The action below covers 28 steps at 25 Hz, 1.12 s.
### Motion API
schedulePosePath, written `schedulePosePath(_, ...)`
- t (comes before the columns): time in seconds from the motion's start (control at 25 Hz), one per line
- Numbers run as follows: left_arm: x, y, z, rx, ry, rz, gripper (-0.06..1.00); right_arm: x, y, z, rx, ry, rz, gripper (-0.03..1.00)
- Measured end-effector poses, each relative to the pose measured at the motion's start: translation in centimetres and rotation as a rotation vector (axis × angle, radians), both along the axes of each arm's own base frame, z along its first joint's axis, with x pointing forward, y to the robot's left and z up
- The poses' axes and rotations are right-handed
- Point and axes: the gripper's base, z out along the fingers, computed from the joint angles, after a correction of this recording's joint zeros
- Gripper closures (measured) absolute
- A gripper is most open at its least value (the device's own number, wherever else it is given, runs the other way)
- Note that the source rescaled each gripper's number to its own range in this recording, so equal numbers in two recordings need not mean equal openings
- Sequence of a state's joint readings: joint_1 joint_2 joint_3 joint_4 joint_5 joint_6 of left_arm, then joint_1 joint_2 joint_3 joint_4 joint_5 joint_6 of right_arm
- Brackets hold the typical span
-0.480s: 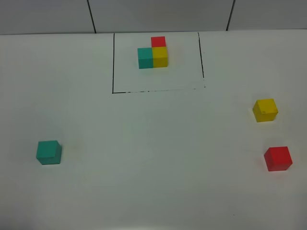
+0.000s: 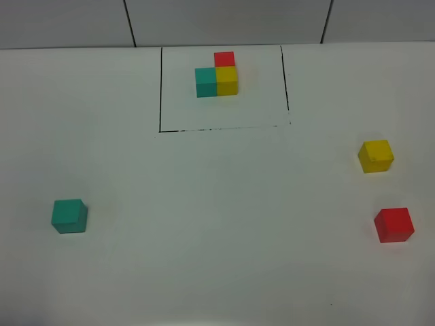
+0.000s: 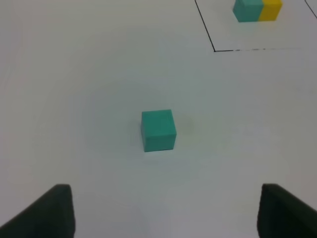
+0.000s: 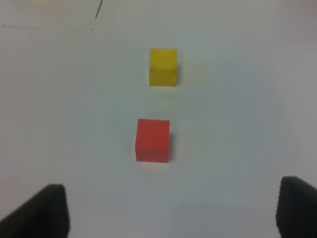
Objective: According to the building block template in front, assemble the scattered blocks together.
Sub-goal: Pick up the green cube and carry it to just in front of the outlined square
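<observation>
Cubes lie scattered on a white table in the exterior high view. The building block template sits at the far middle inside a thin black frame: teal and yellow blocks side by side, with a red one behind the yellow. The loose teal cube rests alone at the near left. The yellow cube and red cube lie at the right, near each other but apart, the red one nearer the front edge. No arm shows here.

In the left wrist view, the left gripper hangs wide open and empty, its dark fingers spread well apart. The teal cube sits ahead of it on the table, untouched.

In the right wrist view, the right gripper is likewise spread open and holds nothing. The red cube lies just ahead of it, with the yellow cube beyond.
</observation>
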State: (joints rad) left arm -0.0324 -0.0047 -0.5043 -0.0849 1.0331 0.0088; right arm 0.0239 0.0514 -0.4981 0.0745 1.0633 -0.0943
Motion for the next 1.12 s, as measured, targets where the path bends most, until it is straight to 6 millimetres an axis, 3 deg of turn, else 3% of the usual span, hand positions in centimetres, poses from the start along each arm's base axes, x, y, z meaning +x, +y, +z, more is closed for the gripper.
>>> schedulePosePath(1.12, 0.0, 0.0, 0.0, 0.0, 0.0, 0.0, 0.17, 0.0, 0.0, 0.0, 0.0, 0.0, 0.0, 0.25)
